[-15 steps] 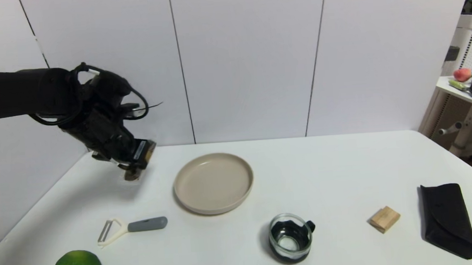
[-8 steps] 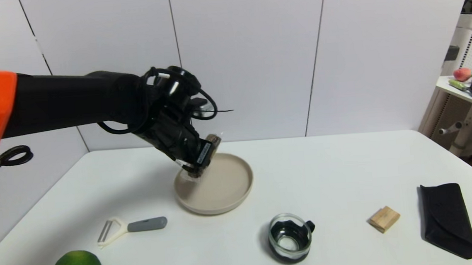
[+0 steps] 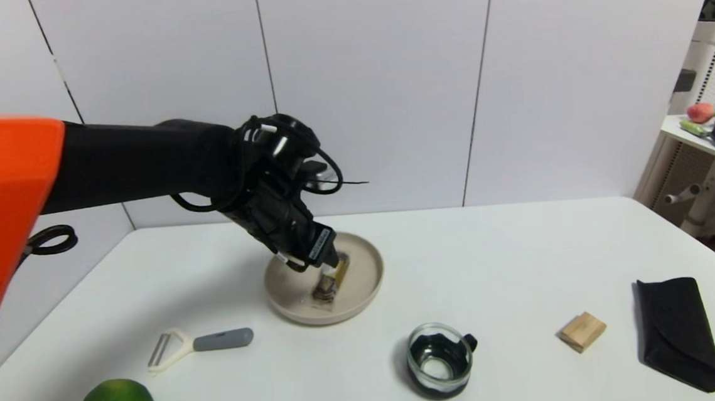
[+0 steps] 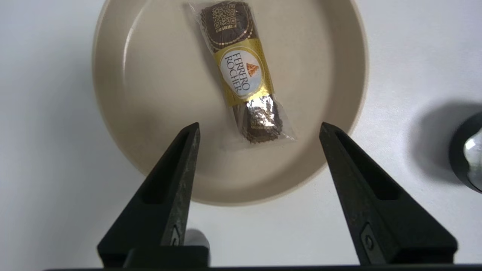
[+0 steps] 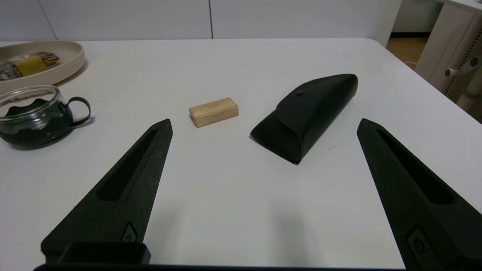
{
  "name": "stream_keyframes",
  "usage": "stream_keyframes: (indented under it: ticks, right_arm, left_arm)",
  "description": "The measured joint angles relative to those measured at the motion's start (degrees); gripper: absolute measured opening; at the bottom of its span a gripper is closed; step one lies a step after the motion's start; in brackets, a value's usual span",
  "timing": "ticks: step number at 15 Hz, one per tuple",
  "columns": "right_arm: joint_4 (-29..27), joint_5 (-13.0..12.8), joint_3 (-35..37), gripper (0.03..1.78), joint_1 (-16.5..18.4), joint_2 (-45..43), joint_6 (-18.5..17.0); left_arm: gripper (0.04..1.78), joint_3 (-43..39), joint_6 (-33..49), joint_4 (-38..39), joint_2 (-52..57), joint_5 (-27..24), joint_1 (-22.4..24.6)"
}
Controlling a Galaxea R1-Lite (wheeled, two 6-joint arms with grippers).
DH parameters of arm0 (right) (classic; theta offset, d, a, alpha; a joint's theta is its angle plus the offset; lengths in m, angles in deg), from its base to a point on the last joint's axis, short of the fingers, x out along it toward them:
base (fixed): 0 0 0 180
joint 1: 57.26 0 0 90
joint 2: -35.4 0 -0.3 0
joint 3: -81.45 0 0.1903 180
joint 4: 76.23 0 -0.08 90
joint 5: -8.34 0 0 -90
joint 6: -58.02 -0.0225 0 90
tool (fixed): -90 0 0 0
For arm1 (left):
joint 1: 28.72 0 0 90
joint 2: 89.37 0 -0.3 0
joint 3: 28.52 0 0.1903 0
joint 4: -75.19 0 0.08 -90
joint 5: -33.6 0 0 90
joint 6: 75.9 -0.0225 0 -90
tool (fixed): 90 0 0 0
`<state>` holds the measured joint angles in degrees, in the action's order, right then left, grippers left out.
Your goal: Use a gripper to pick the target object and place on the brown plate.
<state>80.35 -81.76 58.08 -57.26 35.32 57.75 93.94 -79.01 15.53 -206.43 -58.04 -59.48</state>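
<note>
Left gripper (image 4: 259,130) over the brown plate (image 3: 371,267), fingers (image 4: 180,165) spread wide and holding nothing. Snack packet (image 4: 243,71) lies flat inside the plate, clear of both fingers, long axis running from near the plate's middle toward the rim. In the head view the packet (image 3: 328,283) sits just beside the fingertips.

Right gripper (image 5: 263,126) parked low over the tabletop (image 3: 500,260), well apart from the plate, fingers spread and empty; the wooden block (image 5: 214,111) and black case (image 5: 307,114) lie ahead of it.

Judgement: placement looks done, release step in hand. To finish well, lift the left gripper straight up from the plate, fingers kept apart, so no tip snags the crinkled wrapper edge and drags the packet over the rim.

Writing: gold band on the packet reads "FERRERO ROCHER" on a white oval; a QR-type code shows on the brown end nearer the plate's rim. Nothing else legible.
</note>
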Motion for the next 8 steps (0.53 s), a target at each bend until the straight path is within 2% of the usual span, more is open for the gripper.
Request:
stream_keyframes:
  ticks: [5, 8]
  right_arm:
    - [0.0, 0.0, 0.0, 1.69, 0.0, 0.0, 0.02]
    - [0.02, 0.0, 0.0, 1.69, 0.0, 0.0, 0.0]
  left_arm:
    - [1.43, -5.38, 0.06, -1.02, 14.23, 0.0, 0.0]
    - [1.52, -18.85, 0.24, 2.97, 28.04, 0.05, 0.66]
